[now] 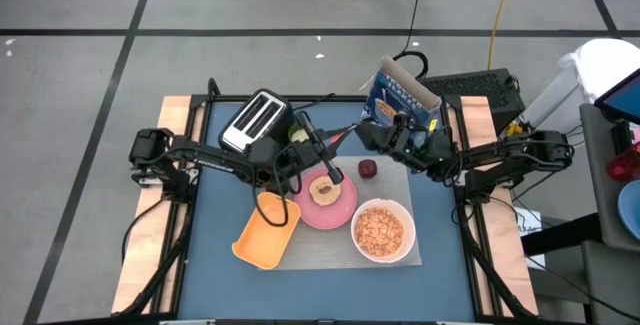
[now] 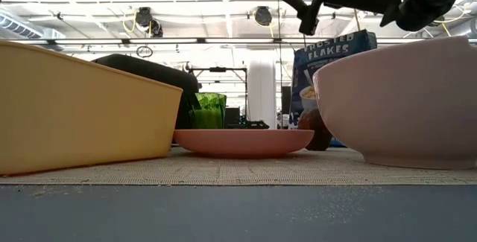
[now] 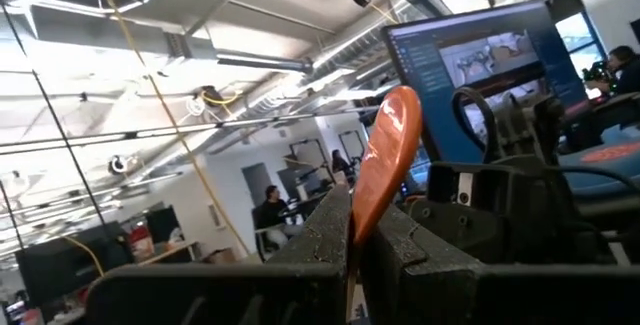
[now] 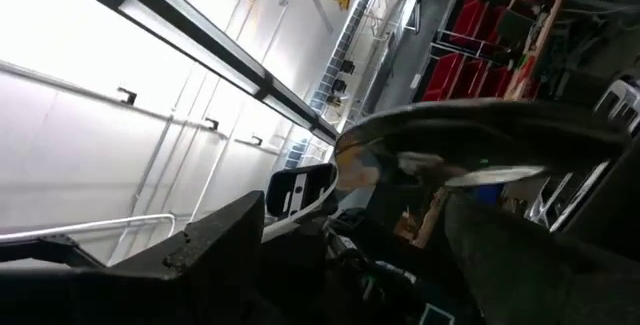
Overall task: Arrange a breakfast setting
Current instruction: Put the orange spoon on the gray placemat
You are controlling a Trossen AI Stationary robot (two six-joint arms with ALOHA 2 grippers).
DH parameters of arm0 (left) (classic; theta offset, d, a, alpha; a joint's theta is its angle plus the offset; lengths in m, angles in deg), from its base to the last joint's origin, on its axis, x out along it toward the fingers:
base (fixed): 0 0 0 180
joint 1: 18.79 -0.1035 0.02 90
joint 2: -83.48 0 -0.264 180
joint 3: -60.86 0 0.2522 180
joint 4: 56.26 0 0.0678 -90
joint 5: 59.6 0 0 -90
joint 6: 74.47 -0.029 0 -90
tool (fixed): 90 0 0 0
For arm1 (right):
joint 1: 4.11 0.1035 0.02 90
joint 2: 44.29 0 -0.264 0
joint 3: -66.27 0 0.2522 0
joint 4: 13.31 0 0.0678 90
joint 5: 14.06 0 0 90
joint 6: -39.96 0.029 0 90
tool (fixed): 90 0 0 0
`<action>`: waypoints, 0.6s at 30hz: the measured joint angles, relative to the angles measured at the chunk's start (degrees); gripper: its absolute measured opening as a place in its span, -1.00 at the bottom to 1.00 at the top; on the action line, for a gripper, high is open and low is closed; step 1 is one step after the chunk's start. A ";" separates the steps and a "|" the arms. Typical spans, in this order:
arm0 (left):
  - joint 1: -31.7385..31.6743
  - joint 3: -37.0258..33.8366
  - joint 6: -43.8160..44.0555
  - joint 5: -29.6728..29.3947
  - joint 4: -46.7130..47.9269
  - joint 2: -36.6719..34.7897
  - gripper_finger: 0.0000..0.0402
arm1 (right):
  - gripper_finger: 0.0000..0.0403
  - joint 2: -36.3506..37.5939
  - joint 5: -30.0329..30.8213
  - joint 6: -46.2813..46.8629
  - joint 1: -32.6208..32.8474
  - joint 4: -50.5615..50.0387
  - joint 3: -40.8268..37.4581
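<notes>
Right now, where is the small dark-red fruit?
In the high view, the dark-red fruit lies on the table just right of the pink plate, behind the white bowl.

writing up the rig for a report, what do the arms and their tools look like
Both arms are black, jointed and slender, with black cables running along them. The left tool has blocky dark fingers with a rough matte surface. The right tool is equally dark, and a small green light glows on its arm.

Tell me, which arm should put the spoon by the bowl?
Right. The left gripper already pinches the orange spoon near the pink plate; the right gripper waits open around the spoon's other end to take it.
</notes>
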 joint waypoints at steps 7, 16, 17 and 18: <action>-0.86 0.00 1.89 3.50 0.79 0.00 -0.95 | 0.47 0.00 0.00 0.27 0.00 -0.07 0.00; -0.92 0.00 2.06 4.22 0.48 0.74 -0.95 | 0.37 0.00 1.53 0.28 0.00 -0.11 0.00; -0.92 0.00 1.54 4.24 0.67 0.88 -0.95 | 0.34 0.00 1.57 0.28 0.00 -0.25 0.00; -0.93 0.00 1.37 4.25 0.85 1.13 -0.95 | 0.30 0.00 1.55 0.28 0.00 -0.35 0.00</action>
